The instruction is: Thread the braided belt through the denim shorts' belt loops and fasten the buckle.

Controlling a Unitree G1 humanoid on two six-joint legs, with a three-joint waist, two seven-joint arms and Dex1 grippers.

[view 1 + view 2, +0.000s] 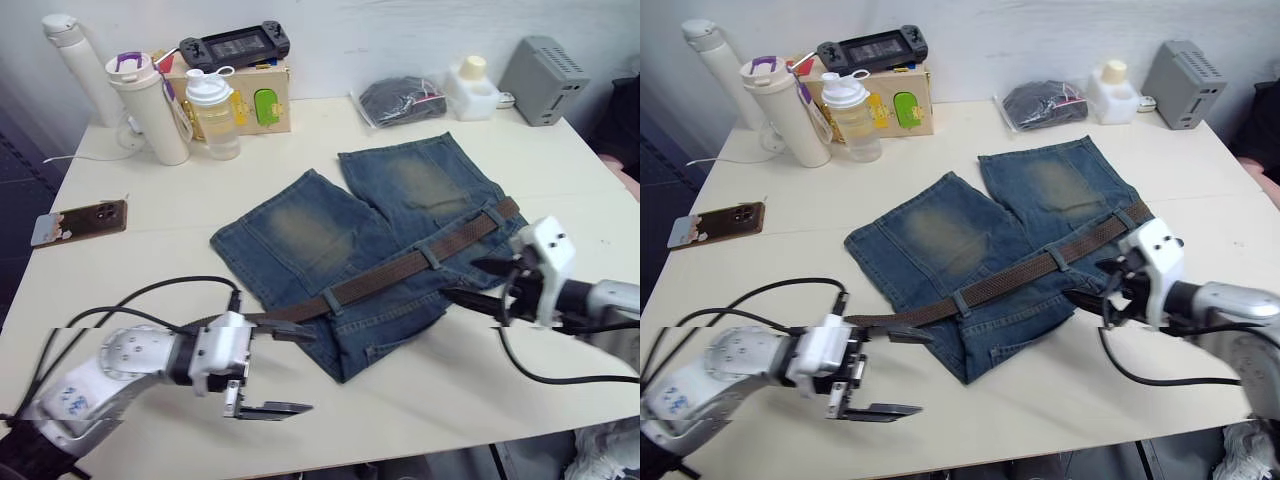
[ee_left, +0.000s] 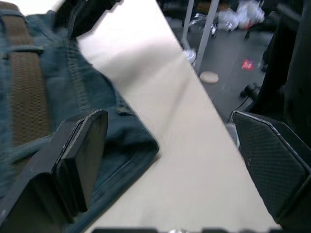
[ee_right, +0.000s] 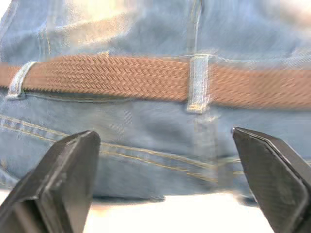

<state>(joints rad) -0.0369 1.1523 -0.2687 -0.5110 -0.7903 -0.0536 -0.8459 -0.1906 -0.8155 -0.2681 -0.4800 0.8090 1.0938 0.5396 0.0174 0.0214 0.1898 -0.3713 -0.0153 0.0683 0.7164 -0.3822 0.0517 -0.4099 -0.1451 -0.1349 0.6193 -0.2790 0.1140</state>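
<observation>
The denim shorts (image 1: 385, 250) lie flat at the centre of the table (image 1: 150, 260), waistband toward the robot and the 2 legs pointing toward 12 o'clock. The braided belt (image 1: 420, 262) runs along the waistband from about 2 o'clock down to 8 o'clock and passes under at least 3 belt loops (image 1: 428, 256); its dark end extends past the shorts at the 8 o'clock side onto the bare table. The buckle cannot be identified. The left claw (image 1: 282, 372) is open, fingers spread wide, at the 7 o'clock corner of the shorts: 1 finger lies at the belt end and the other is over bare table nearer the front edge. It grips nothing. The right claw (image 1: 470, 280) is open, positioned at the 4 o'clock side of the shorts, just beside the waistband; its wrist view shows the belt and 2 loops between the spread fingers (image 3: 63, 179), with no contact visible. At 10 o'clock on the table lies a phone (image 1: 80, 221). Bottles (image 1: 212, 112) and a cardboard box (image 1: 262, 100) stand at 11 o'clock.
</observation>
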